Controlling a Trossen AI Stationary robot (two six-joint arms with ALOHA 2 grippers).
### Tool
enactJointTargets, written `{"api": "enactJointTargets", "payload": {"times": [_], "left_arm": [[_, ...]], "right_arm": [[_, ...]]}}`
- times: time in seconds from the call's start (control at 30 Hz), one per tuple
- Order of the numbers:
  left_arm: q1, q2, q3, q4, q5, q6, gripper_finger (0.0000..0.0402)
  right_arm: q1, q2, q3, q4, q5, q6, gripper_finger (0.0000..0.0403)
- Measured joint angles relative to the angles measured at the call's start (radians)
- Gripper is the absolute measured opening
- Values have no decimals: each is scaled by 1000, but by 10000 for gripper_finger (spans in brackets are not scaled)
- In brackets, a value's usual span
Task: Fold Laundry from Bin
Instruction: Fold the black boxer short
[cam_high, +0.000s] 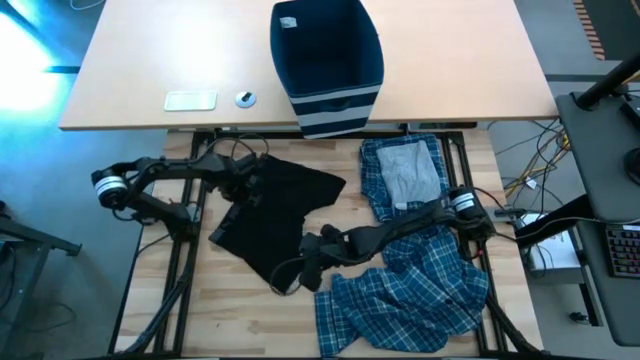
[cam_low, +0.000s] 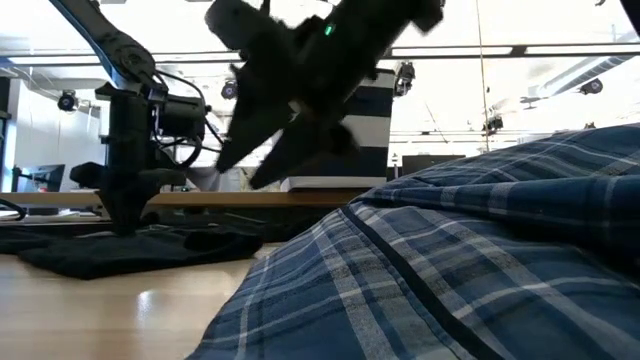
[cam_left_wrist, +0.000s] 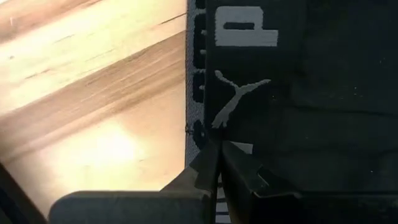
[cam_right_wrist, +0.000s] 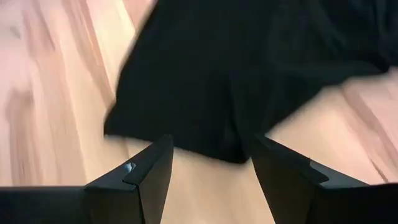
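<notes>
- the black garment (cam_high: 280, 220) is spread on the wooden table (cam_high: 250, 320), left of the plaid laundry (cam_high: 420, 290).
- its waistband edge is clamped in the shut left gripper (cam_left_wrist: 219, 149).
- the right gripper (cam_right_wrist: 211, 168) is held with fingers apart just beside its lower hem, nothing gripped.
- the hem is judged to lie directly ahead of the right fingers.

You're looking at a pale wooden tabletop (cam_high: 250, 310) on grey floor (cam_high: 40, 300). Beyond it, your room shows bright ceiling lights (cam_low: 590, 85) and a desk (cam_high: 150, 60)
</notes>
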Motion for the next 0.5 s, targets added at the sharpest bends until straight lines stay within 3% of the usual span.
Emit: {"api": "enactJointTargets", "payload": {"times": [0.1, 0.27, 0.5], "left_arm": [[0, 23, 17, -17, -3, 21, 0], [0, 29, 15, -50, -9, 23, 0], [-25, 21, 9, -150, -7, -12, 0]], "right_arm": [[-25, 0, -85, 209, 0, -48, 210], [-63, 1, -165, 298, -56, -97, 210], [-66, 71, -117, 447, -99, -217, 210]]}}
